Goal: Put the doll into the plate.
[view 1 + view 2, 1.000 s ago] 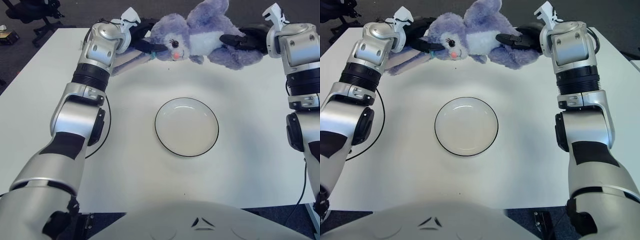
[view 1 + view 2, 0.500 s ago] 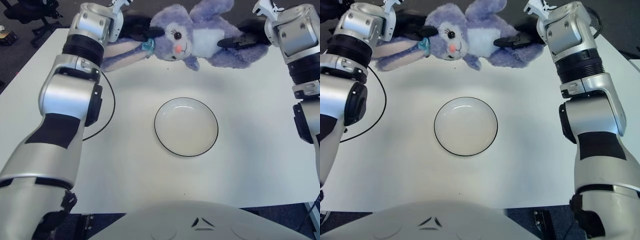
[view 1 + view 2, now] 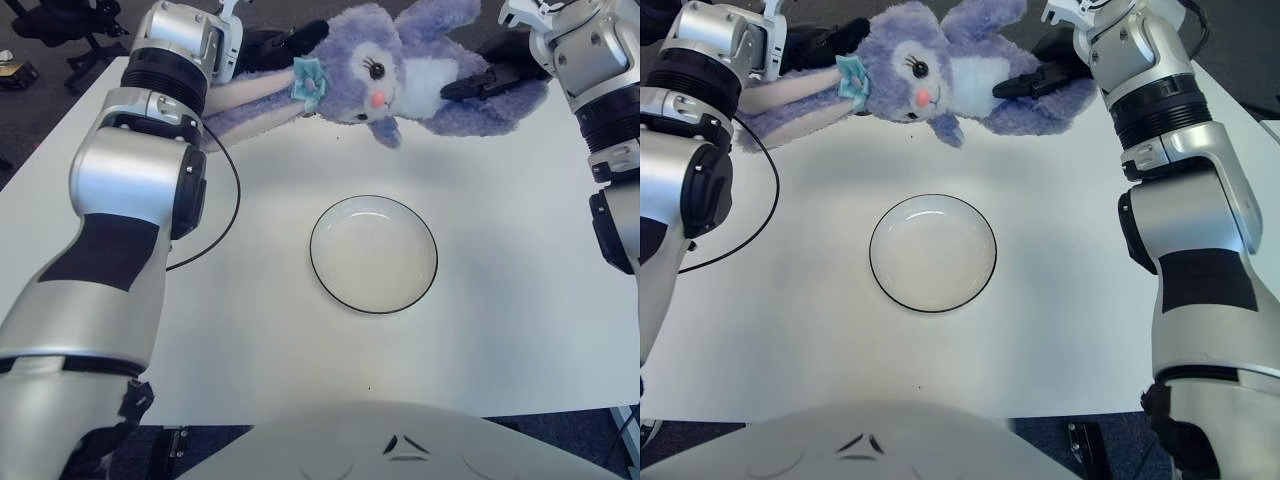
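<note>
I see the purple plush doll (image 3: 400, 75) stretched sideways at the far side of the white table (image 3: 250, 300), beyond the empty black-rimmed plate (image 3: 373, 253). My left hand (image 3: 280, 45) has its dark fingers clamped at the doll's head by the long ears, near a teal bow (image 3: 308, 80); my right hand (image 3: 495, 78) grips its body. A black cable (image 3: 225, 215) loops beside the left arm. I can read no writing anywhere.
</note>
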Robot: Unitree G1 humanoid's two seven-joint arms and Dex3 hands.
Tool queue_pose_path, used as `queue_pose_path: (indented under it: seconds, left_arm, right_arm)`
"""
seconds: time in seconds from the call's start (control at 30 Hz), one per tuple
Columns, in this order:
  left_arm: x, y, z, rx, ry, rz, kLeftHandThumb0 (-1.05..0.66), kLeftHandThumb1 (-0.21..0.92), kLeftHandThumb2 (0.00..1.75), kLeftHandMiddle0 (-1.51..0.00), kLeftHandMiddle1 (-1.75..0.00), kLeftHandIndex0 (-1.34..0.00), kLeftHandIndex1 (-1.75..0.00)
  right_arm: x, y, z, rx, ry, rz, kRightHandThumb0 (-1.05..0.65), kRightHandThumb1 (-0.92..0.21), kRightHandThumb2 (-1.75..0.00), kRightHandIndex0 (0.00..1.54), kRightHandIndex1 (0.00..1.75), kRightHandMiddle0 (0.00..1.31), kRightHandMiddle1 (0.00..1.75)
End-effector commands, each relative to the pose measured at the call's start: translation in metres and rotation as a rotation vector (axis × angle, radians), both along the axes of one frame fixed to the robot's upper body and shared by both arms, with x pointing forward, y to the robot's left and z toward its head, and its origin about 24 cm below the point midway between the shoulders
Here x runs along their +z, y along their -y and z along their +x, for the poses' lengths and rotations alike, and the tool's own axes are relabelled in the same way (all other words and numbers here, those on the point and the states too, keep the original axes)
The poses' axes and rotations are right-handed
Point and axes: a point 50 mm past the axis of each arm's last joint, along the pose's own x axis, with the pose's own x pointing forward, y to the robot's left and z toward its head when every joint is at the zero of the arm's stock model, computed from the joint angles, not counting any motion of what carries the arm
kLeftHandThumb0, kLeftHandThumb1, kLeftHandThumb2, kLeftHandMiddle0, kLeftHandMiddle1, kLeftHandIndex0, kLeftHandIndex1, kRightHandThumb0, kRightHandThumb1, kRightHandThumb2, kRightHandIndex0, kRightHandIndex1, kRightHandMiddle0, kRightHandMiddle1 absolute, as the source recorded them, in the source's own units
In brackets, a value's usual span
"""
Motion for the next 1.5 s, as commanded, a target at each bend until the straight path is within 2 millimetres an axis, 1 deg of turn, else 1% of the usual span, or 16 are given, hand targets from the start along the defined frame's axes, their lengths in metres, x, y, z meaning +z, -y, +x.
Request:
queue_pose_path:
  seconds: [0.0,0.17,0.2,0.27,0.33,0.43,0.63,0.67,0.7,0.77,0.83,0.93,1.03,1.1,1.23,1.47]
  left_arm:
    - [0.0,0.002,-0.001,-0.032,0.023,-0.037,-0.32,0.92,0.57,-0.94,-1.75,-0.71,-1.75]
    - [-0.001,0.003,0.0,-0.04,0.062,-0.044,-0.35,0.92,0.6,-0.94,-1.75,-0.7,-1.75]
    - [0.0,0.001,0.003,-0.03,0.28,-0.003,-0.37,0.92,0.62,-0.89,-1.75,-0.64,-1.75]
    - [0.004,0.001,0.002,-0.014,0.6,0.042,-0.46,0.92,0.61,-0.73,-1.41,-0.49,-1.35]
    - [0.005,0.001,0.0,-0.013,0.718,0.061,-0.51,0.92,0.57,-0.61,-1.13,-0.41,-1.03]
    - [0.007,0.002,-0.005,-0.015,0.942,0.112,-0.52,0.92,0.51,-0.51,-0.9,-0.36,-0.82]
    - [0.005,0.002,-0.006,-0.014,0.99,0.115,-0.52,0.92,0.48,-0.46,-0.78,-0.35,-0.7]
    - [0.007,0.003,-0.015,-0.003,1.205,0.153,-0.52,0.92,0.48,-0.46,-0.78,-0.35,-0.7]
    - [0.007,0.005,-0.023,-0.011,1.363,0.163,-0.56,0.92,0.49,-0.43,-0.69,-0.3,-0.66]
    - [0.006,0.008,-0.039,-0.042,1.587,0.128,-0.68,0.92,0.53,-0.43,-0.35,-0.22,-0.51]
    - [0.006,0.009,-0.042,-0.047,1.635,0.111,-0.75,0.92,0.55,-0.42,-0.17,-0.18,-0.44]
    - [0.006,0.011,-0.048,-0.077,1.75,0.12,-0.81,0.92,0.57,-0.41,-0.08,-0.17,-0.4]
    - [0.005,0.011,-0.049,-0.08,1.774,0.121,-0.83,0.92,0.58,-0.4,-0.05,-0.16,-0.38]
    - [0.004,0.011,-0.048,-0.078,1.783,0.121,-0.84,0.92,0.58,-0.4,-0.04,-0.16,-0.38]
    - [-0.001,0.014,-0.056,-0.086,1.944,0.191,-0.89,0.92,0.6,-0.35,-0.01,-0.16,-0.36]
    - [-0.008,0.016,-0.054,-0.066,1.99,0.193,-0.91,0.92,0.6,-0.34,0.0,-0.16,-0.34]
  right_arm:
    - [0.01,-0.001,0.001,0.019,0.008,-0.02,-0.17,-0.92,-0.3,1.01,1.75,0.82,1.75]
    - [0.01,0.0,0.001,0.028,-0.004,-0.028,-0.17,-0.92,-0.3,1.02,1.75,0.82,1.75]
    - [0.007,0.001,0.001,0.058,-0.062,-0.036,-0.17,-0.92,-0.3,1.02,1.75,0.82,1.75]
    - [0.003,0.003,-0.001,0.094,-0.137,-0.042,-0.18,-0.92,-0.31,1.01,1.75,0.76,1.75]
    - [0.002,0.004,-0.001,0.102,-0.155,-0.04,-0.21,-0.92,-0.33,1.0,1.75,0.68,1.75]
    - [0.002,0.004,-0.001,0.108,-0.166,-0.029,-0.3,-0.92,-0.32,0.95,1.75,0.52,1.62]
    - [0.003,0.004,-0.001,0.112,-0.171,-0.029,-0.35,-0.92,-0.31,0.92,1.75,0.43,1.54]
    - [0.003,0.002,-0.002,0.21,-0.147,-0.053,-0.35,-0.92,-0.31,0.92,1.75,0.43,1.53]
    - [0.004,0.001,-0.004,0.284,-0.128,-0.073,-0.41,-0.92,-0.42,0.85,1.53,0.4,1.36]
    - [0.004,-0.001,-0.007,0.371,-0.125,-0.07,-0.55,-0.92,-0.7,0.82,0.7,0.45,0.71]
    - [0.003,-0.001,-0.007,0.382,-0.135,-0.055,-0.62,-0.92,-0.85,0.79,0.29,0.5,0.38]
    - [0.003,0.001,-0.008,0.371,-0.165,-0.025,-0.68,-0.92,-0.96,0.74,0.1,0.51,0.21]
    - [0.003,0.001,-0.008,0.373,-0.168,-0.023,-0.7,-0.92,-1.0,0.71,0.03,0.51,0.15]
    - [0.003,0.002,-0.008,0.375,-0.169,-0.023,-0.71,-0.92,-1.01,0.71,0.02,0.51,0.13]
    - [0.003,0.01,-0.004,0.197,-0.221,0.054,-0.76,-0.92,-1.03,0.67,0.0,0.44,0.07]
    - [0.004,0.01,-0.003,0.215,-0.192,0.022,-0.81,-0.92,-1.04,0.54,0.0,0.38,0.04]
